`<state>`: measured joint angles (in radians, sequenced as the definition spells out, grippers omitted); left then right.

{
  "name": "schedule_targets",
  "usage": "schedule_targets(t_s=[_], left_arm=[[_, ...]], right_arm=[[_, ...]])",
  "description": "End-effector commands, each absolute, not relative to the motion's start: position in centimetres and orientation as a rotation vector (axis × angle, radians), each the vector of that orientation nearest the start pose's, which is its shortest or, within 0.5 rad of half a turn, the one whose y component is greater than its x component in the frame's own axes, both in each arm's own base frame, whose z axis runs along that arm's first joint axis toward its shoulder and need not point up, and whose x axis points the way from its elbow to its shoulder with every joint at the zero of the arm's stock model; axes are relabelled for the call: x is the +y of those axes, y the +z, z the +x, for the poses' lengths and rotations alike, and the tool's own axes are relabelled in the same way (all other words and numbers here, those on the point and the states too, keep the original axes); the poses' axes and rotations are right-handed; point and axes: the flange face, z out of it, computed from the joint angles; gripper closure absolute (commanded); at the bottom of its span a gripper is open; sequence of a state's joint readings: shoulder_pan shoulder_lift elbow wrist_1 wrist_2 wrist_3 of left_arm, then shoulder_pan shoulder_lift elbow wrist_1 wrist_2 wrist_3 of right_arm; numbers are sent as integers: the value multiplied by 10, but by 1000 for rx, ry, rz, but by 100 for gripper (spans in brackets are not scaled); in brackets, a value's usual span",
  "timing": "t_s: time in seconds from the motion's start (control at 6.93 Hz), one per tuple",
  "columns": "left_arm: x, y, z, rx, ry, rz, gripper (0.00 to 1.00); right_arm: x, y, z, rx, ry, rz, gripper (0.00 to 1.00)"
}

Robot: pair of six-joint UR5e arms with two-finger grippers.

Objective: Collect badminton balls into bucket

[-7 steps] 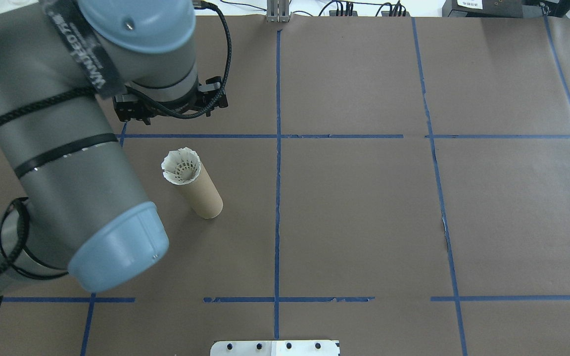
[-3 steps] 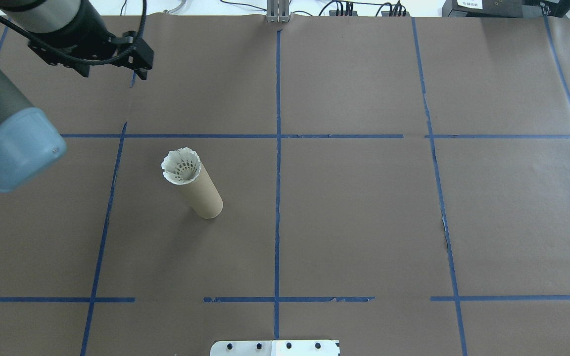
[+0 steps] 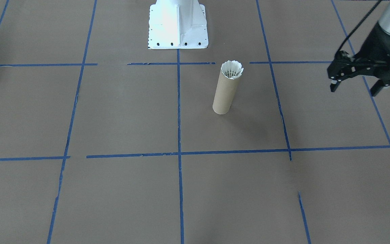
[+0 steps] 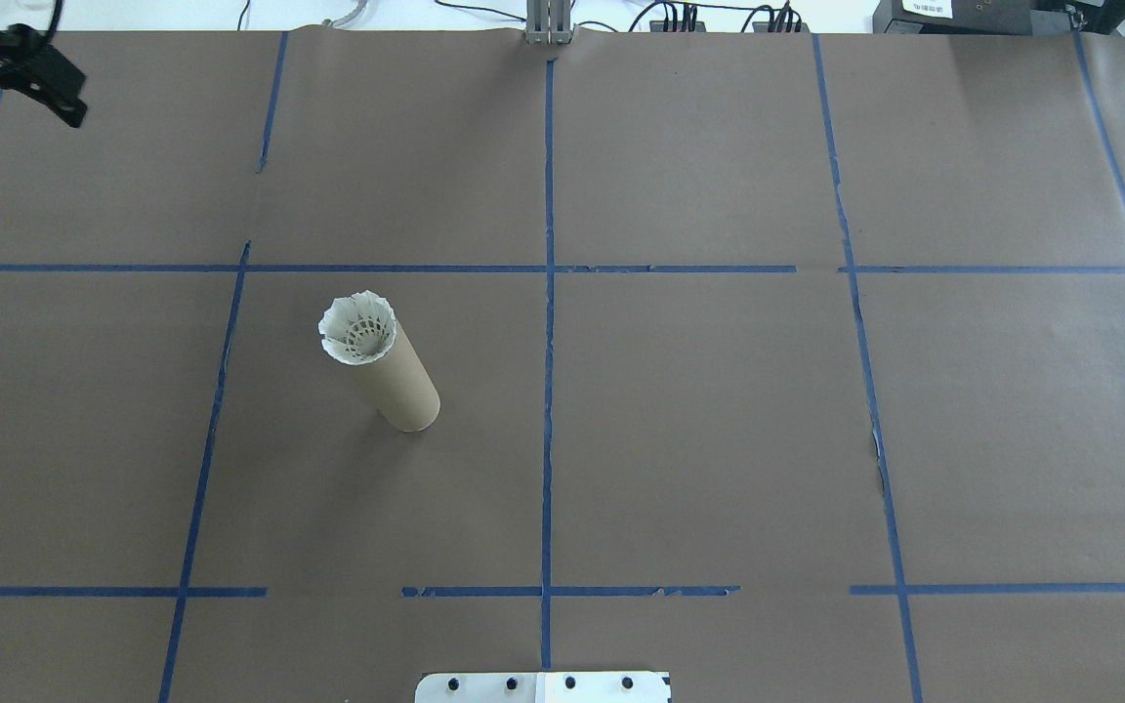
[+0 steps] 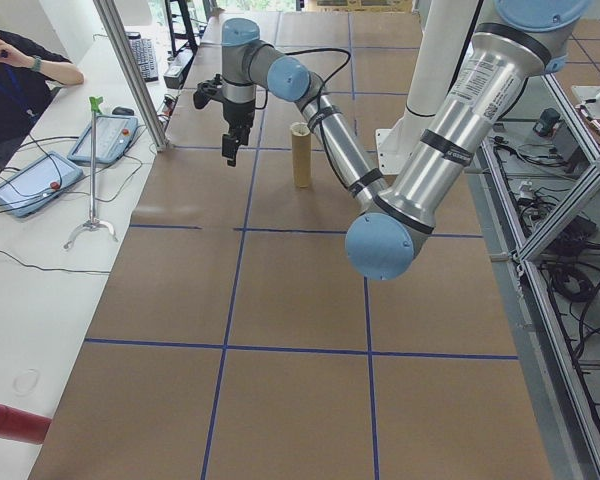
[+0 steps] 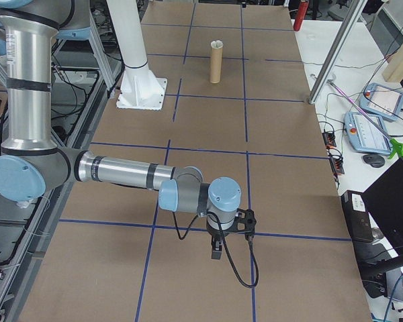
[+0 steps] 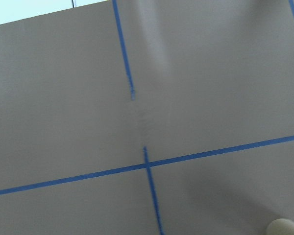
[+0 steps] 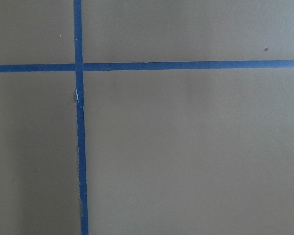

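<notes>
since a second ago the left arm has pulled far away from the bucket (image 4: 396, 376); it used to hang right over it, and now only the left gripper (image 4: 11, 73) shows, at the far left corner of the overhead view. nothing else has moved.

the bucket stands upright on the brown counter (image 4: 719, 439), a bit to the robot's left of the middle blue tape line (image 4: 548, 391). a badminton ball (image 4: 357, 329) sits in the top of the bucket, its white skirt poking out over the rim.

the left gripper (image 3: 355, 79) hangs in the air well apart from the bucket. its jaws are spread wide and hold nothing.

the right gripper (image 6: 216, 249) is far from the bucket, low over the counter near the other end. i cannot tell how its jaws are.
</notes>
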<state>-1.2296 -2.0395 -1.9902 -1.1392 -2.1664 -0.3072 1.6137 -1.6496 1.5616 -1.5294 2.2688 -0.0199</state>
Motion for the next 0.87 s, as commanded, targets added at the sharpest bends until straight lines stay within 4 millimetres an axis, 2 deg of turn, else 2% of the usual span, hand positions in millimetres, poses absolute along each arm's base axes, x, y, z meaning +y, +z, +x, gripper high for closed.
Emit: schedule_targets(t_s=[0.0, 0.14, 0.29, 0.43, 0.58, 0.72], left_arm=[[-577, 350, 38, 670, 234, 194, 0], [-575, 387, 11, 662, 232, 162, 0], [-571, 415, -8, 709, 209, 147, 0], [-555, 457, -35, 727, 140, 97, 0], [-535, 497, -42, 761, 97, 26, 0], [-526, 527, -42, 852, 55, -41, 0]], right_arm=[[-450, 701, 89, -699, 38, -22, 0], [-450, 701, 89, -699, 38, -22, 0], [-450, 701, 89, -700, 38, -22, 0], [-449, 702, 89, -699, 39, -24, 0], [-450, 701, 89, -700, 38, -22, 0], [-450, 701, 89, -699, 38, -22, 0]])
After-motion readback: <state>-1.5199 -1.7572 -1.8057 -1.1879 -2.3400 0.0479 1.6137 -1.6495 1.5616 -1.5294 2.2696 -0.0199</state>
